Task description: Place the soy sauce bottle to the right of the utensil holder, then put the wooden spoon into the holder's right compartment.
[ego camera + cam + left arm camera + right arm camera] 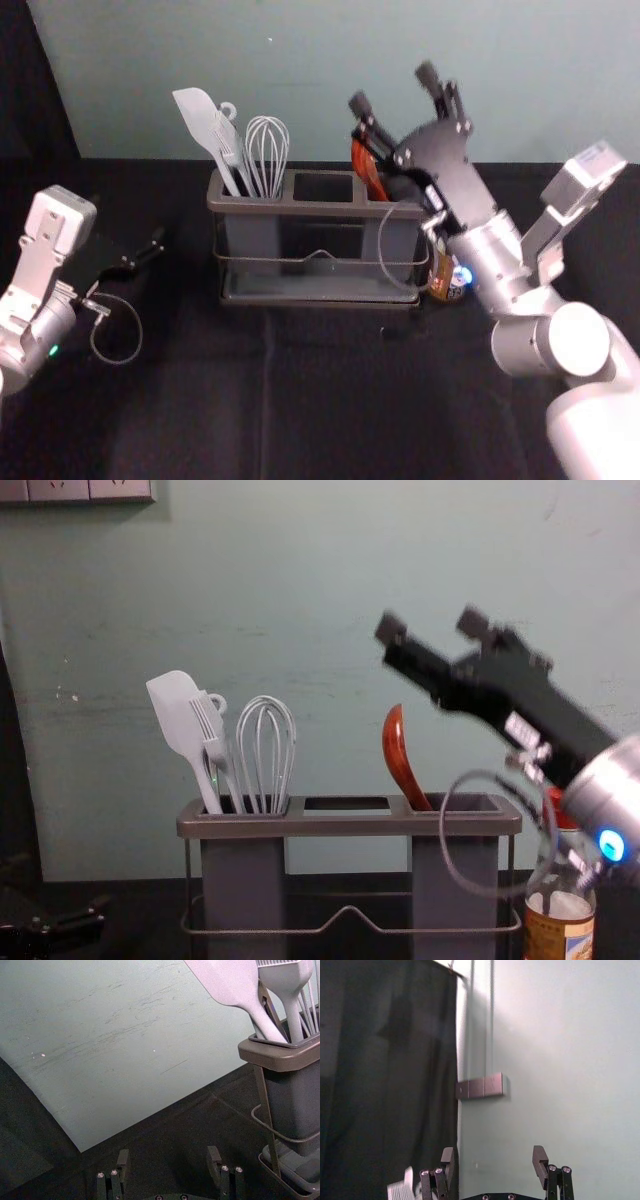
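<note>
The wooden spoon (pixel 367 172) leans in the right compartment of the utensil holder (pixel 312 209); in the chest view the spoon (pixel 399 757) tilts left above the holder's rim (pixel 350 825). Standing right of the holder, the soy sauce bottle (pixel 560 926) is partly covered by the right arm; its label (pixel 446 278) shows in the head view. My right gripper (pixel 392 88) is raised above the holder's right end, open and empty; its fingers frame bare wall in its wrist view (pixel 494 1167). My left gripper (pixel 150 258) hangs left of the holder, open and empty in its wrist view (pixel 168 1162).
In the holder's left compartment stand a white spatula (pixel 199 112), a brush and a whisk (pixel 267 150). A green-grey wall (pixel 300 60) rises behind the black-covered table (pixel 300 400). A socket strip (pixel 88 490) is on the wall.
</note>
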